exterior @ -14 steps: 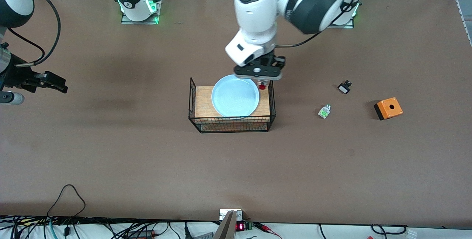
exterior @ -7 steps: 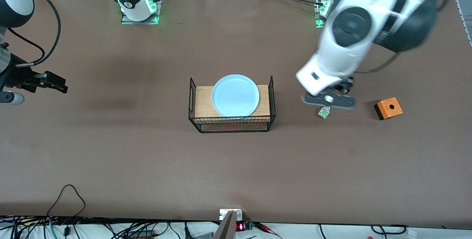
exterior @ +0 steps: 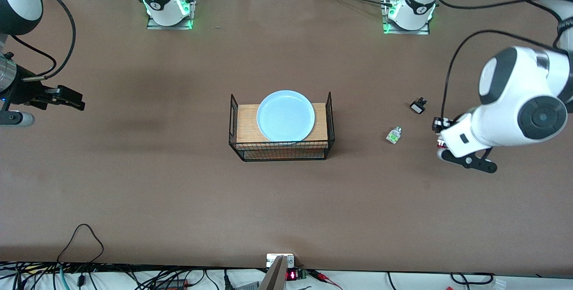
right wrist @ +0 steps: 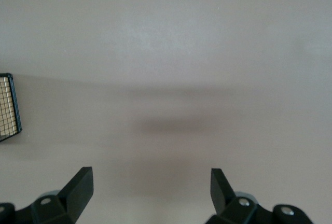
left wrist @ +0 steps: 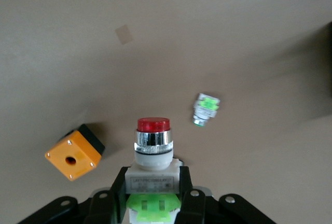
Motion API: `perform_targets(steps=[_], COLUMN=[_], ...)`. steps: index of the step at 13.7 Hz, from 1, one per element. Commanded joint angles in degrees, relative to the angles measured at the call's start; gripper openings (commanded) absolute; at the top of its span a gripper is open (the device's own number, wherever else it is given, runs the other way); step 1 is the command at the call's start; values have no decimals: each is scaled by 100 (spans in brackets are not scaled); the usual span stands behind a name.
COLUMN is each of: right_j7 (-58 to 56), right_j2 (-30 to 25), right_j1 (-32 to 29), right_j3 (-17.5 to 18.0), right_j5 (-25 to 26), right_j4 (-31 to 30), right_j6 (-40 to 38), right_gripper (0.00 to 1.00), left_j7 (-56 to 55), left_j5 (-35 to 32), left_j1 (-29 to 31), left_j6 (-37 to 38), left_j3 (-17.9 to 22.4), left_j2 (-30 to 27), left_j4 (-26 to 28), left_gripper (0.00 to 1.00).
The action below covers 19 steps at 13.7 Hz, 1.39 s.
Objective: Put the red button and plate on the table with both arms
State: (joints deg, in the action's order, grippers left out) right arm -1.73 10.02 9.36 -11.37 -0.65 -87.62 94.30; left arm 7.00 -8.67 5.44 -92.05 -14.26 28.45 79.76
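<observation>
My left gripper (exterior: 442, 147) is shut on the red button (left wrist: 153, 142), a white block with a green patch, chrome ring and red cap. It holds the button up over the table (exterior: 179, 191), toward the left arm's end; in the left wrist view its jaws (left wrist: 153, 183) clamp the white block. The pale blue plate (exterior: 285, 115) rests on the wood-topped black wire basket (exterior: 282, 152) at mid-table. My right gripper (exterior: 67, 100) is open and empty over the right arm's end of the table, also seen in the right wrist view (right wrist: 150, 183).
A green-patched part without red (exterior: 394, 135) lies on the table near the left gripper and shows in the left wrist view (left wrist: 206, 108). A small black part (exterior: 418, 105) lies farther from the camera. An orange box with a hole (left wrist: 72, 152) sits below the left hand. A basket corner (right wrist: 9, 107) shows in the right wrist view.
My left arm has swung from the basket beside the plate toward its own end of the table, carrying the red button past the green-patched part. The right arm has barely moved.
</observation>
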Motion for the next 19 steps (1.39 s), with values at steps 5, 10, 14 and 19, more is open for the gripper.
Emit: perform_targets(steps=[5,10,14,19], right_j7=[2753,4853,6471,8617], right_j2=[-97,139,666,1440], right_j1=[1093,1963,2746,3265], right_j3=[318,768,768,768], right_j5=[-452,-664,-664,-664], right_j4=[43,44,87,175], right_j6=[-131,18,702,1871], right_gripper=[100,100,100,100], left_j7=[1154,1164,1155,1085], left_j5=[68,6,-47,-82], left_j1=[757,1003,1003,1003], left_j6=[-1815,-3336,-3977,-4147], left_j3=[-77,-24,-15,-15], left_j2=[249,477,724,830], left_j4=[1251,2191,2481,2465], left_gripper=[1,1,2,71])
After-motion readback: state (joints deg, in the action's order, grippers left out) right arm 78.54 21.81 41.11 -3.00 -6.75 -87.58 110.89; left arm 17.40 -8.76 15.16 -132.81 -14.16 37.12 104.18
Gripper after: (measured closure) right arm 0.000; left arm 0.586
